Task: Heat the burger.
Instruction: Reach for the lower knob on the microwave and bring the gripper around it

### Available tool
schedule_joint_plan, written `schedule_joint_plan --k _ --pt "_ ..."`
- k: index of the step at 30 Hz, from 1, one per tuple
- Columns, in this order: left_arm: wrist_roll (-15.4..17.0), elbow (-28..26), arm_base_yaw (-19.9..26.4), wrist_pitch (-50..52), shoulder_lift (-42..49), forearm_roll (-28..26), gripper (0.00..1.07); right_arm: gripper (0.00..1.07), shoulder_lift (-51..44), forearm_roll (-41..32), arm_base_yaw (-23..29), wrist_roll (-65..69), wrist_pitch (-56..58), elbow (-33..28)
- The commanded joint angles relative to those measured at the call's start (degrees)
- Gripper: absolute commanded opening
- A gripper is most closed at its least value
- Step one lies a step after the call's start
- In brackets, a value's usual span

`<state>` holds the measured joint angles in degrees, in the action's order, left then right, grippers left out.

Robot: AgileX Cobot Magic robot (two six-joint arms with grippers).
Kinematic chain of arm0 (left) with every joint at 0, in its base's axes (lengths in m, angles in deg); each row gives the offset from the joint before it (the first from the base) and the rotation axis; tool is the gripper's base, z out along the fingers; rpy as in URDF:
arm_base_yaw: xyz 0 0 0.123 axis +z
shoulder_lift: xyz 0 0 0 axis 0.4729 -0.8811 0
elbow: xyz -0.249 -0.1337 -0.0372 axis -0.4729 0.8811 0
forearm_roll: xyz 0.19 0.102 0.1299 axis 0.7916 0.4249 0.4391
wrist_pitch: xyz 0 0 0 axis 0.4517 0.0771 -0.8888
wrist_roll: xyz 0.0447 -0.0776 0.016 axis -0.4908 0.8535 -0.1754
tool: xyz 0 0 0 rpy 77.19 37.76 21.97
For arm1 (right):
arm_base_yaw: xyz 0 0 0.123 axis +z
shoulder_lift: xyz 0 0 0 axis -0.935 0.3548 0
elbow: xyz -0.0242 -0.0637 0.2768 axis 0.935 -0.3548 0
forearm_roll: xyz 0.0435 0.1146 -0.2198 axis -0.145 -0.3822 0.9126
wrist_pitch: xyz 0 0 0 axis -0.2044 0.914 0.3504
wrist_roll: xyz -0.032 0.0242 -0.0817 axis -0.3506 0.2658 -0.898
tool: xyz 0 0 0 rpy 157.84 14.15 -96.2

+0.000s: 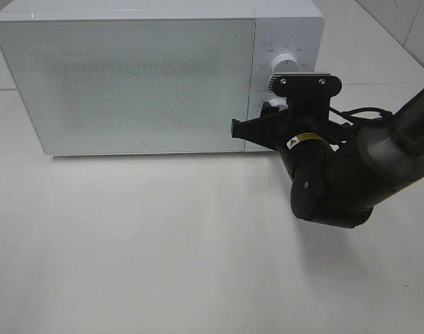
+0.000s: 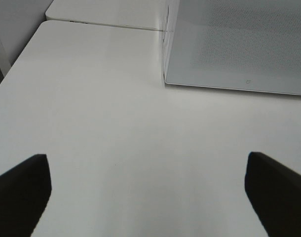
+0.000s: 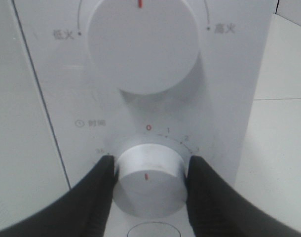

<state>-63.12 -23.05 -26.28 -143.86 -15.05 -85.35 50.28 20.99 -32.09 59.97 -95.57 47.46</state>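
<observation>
exterior high: from above, microwave (image 1: pixel 128 76) across upper frame.
left wrist: low over table (image 2: pixel 116 123), facing microwave door.
right wrist: close on its timer knob (image 3: pixel 149 180).
shared: microwave.

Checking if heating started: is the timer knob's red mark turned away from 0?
No: the red mark on the timer knob points at 0, with the right claw closed on it.

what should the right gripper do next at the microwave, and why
Probably twist the timer knob clockwise off zero. The right gripper has its fingers against both sides of that knob, its red mark points at 0, and the microwave door looks shut, so setting a time seems next.
</observation>
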Motion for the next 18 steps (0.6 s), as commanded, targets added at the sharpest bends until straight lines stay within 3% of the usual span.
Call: schedule_joint_plan --k 1,7,18 --pt "-0.1 0.2 0.2 0.6 1.1 -0.4 1.0 0.0 -0.1 4.0 0.1 -0.6 -3.2 0.7" --pt "-0.1 0.2 0.2 0.6 1.1 -0.4 1.0 0.0 -0.1 5.3 0.1 5.6 -5.4 0.7" --pt "-0.1 0.2 0.2 0.6 1.1 -0.4 1.0 0.0 -0.1 12.7 0.1 41.7 -9.7 0.7"
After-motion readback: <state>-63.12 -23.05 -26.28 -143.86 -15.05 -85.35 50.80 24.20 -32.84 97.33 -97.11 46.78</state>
